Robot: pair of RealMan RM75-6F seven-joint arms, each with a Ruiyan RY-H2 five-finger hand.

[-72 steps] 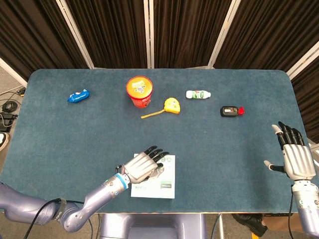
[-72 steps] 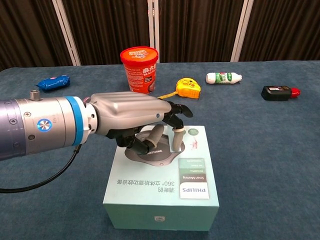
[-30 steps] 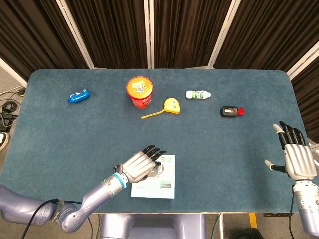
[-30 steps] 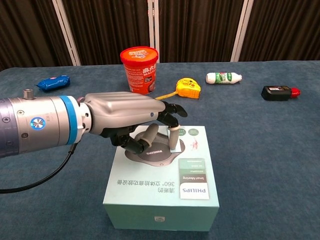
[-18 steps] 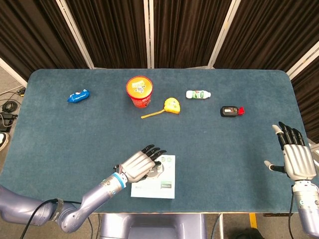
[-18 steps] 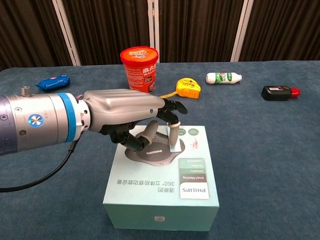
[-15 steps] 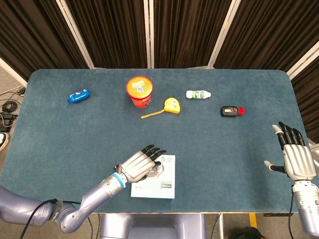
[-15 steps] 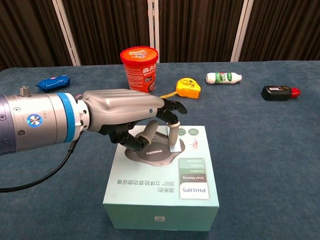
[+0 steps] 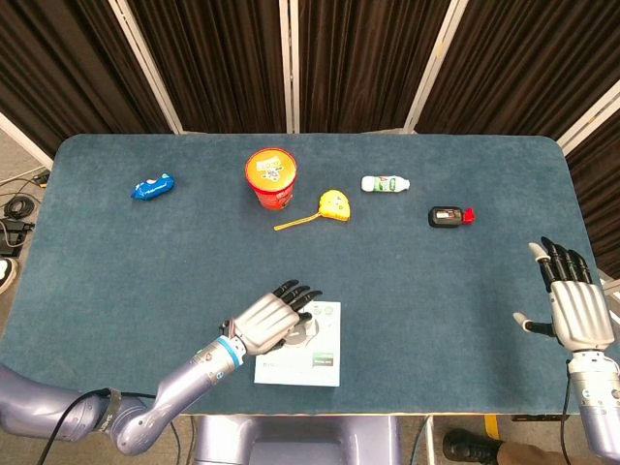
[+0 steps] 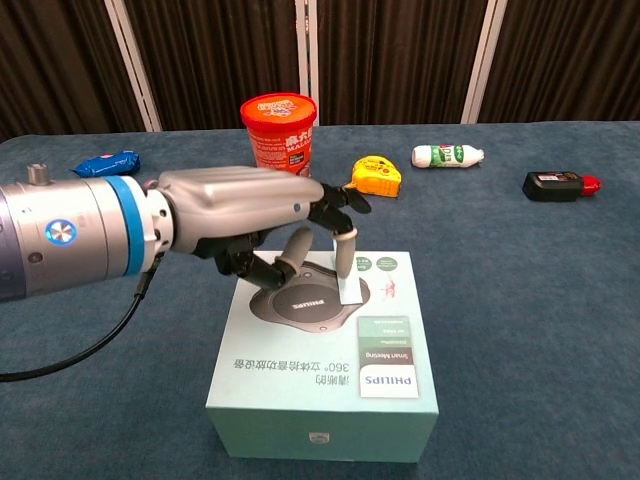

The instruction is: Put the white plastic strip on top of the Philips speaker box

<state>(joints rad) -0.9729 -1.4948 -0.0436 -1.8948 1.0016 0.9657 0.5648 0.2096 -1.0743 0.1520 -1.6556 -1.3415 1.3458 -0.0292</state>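
The pale green Philips speaker box stands at the table's near edge, also seen from above as the box. The white plastic strip lies on the box top, near its far right part. My left hand hovers just above the box with its fingers apart; one fingertip points down right over the strip's upper end. From the head view the left hand covers the box's left far corner. My right hand is held up at the table's right edge, fingers spread, holding nothing.
Across the far half of the table lie a blue packet, a red tub, a yellow tape measure, a white bottle and a black device with a red cap.
My left hand is still just above the box top and its fingers have hardly moved; the strip stays lying on the box. The right hand has not moved.
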